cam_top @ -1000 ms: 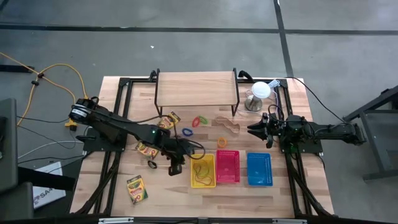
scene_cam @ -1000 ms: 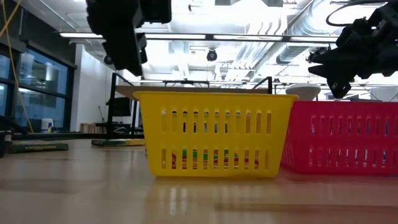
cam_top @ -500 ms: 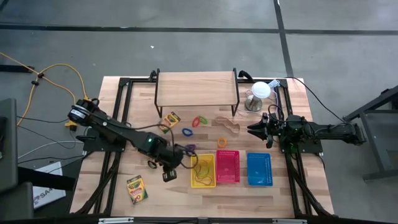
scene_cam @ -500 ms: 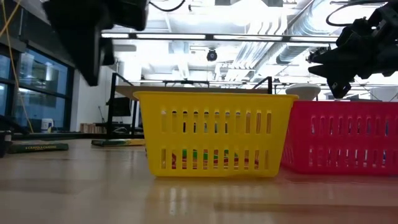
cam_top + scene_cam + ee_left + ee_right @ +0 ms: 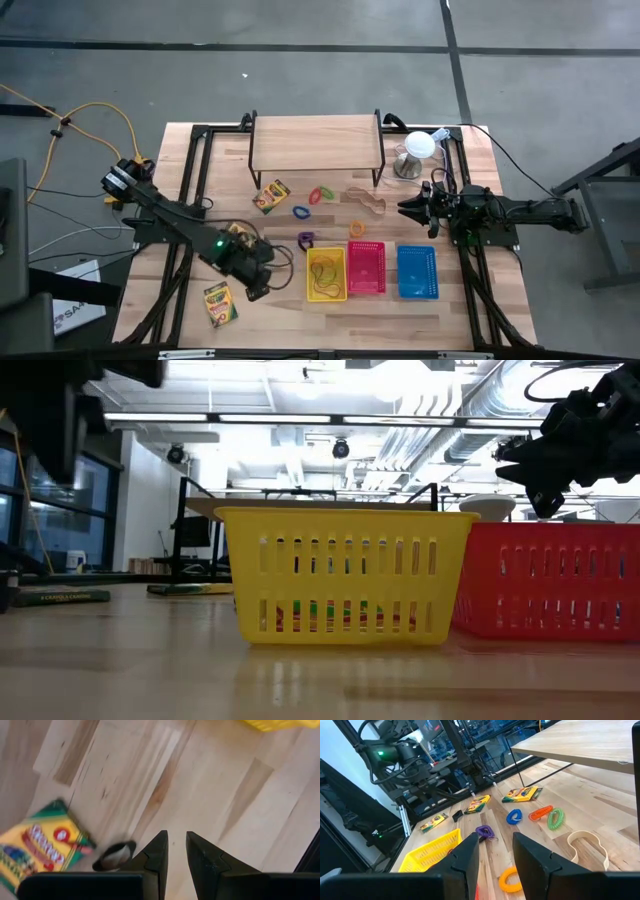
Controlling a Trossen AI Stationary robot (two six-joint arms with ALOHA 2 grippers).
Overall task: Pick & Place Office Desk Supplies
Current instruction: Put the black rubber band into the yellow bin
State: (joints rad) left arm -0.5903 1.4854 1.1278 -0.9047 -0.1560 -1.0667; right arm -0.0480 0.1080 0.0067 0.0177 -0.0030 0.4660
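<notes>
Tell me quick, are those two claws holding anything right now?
Left gripper: fingers slightly apart, holding nothing.
Right gripper: fingers apart, holding nothing, hovering over the table.

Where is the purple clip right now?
In the high view, the purple clip lies on the table just beyond the yellow basket, nearer than the blue ring.

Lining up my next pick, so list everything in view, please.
Yellow-and-green card crayon boxes: three; table's left half.
Coiled plastic rings: five; blue, red, green, purple, yellow; mid-table.
Tan rubber-band loop: one; beside the rings.
Slatted plastic baskets: three; yellow, pink, blue; in a row, bands in the yellow one.
Black clip: one; near a crayon box.
Wooden shelf: one; table's back.
White dome on metal base: one; back right.
Left claw: open, empty; left of the yellow basket.
Right claw: open, empty; right side.
</notes>
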